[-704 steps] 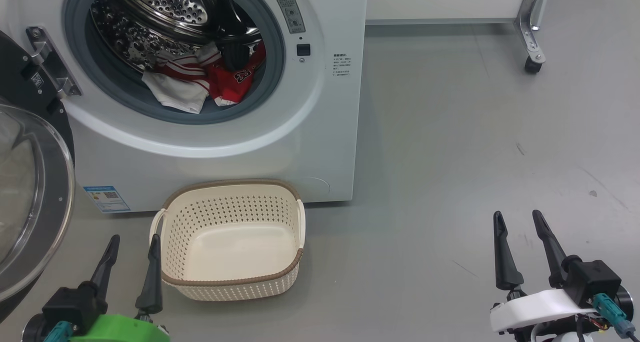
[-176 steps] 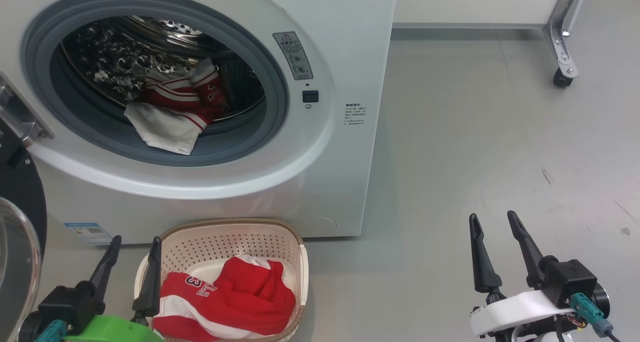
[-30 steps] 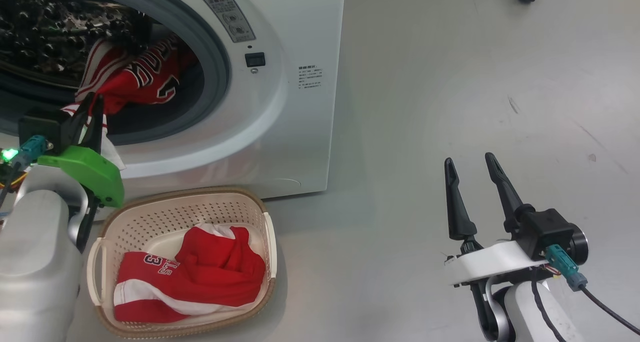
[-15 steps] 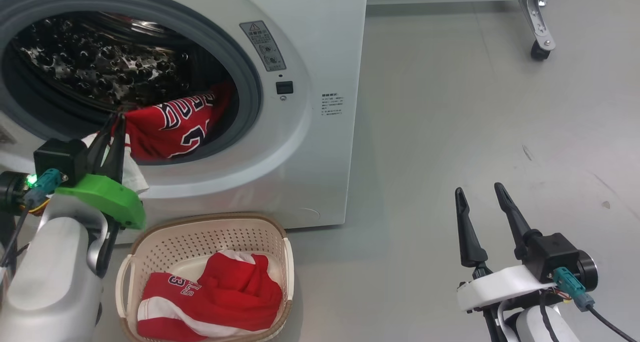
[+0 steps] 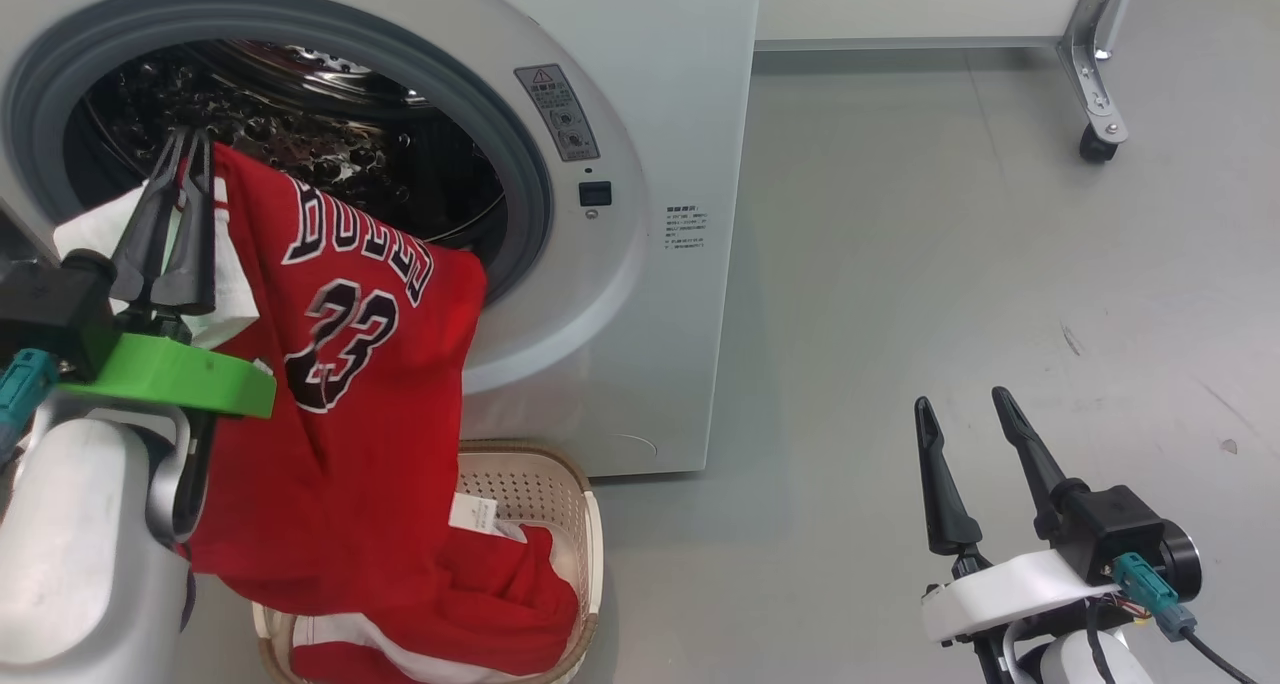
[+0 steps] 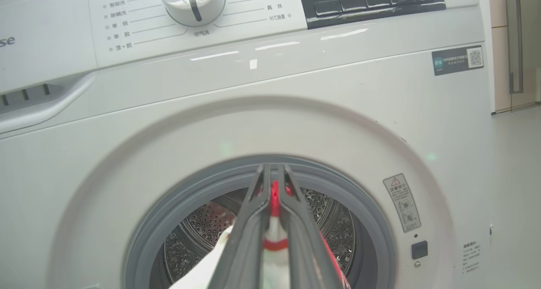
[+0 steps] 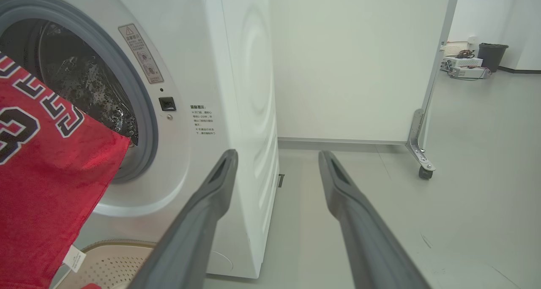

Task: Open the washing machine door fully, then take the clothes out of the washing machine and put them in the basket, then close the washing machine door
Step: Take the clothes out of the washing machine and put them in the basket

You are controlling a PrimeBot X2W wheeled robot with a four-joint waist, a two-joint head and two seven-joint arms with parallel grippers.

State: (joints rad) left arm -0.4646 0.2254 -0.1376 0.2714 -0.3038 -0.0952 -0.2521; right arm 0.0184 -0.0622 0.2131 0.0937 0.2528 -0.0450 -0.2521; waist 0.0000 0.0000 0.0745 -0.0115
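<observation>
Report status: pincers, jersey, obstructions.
Left pincer shut on red fabric BULLS jersey, held up before white front-loading washing machine, hem over cream perforated plastic basket. Right pincer open, idle. No obstruction seen.

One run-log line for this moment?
step: unloading | left hand: shut on red jersey, hanging before washing machine, over basket | right hand: open, empty | basket: red garment inside
</observation>
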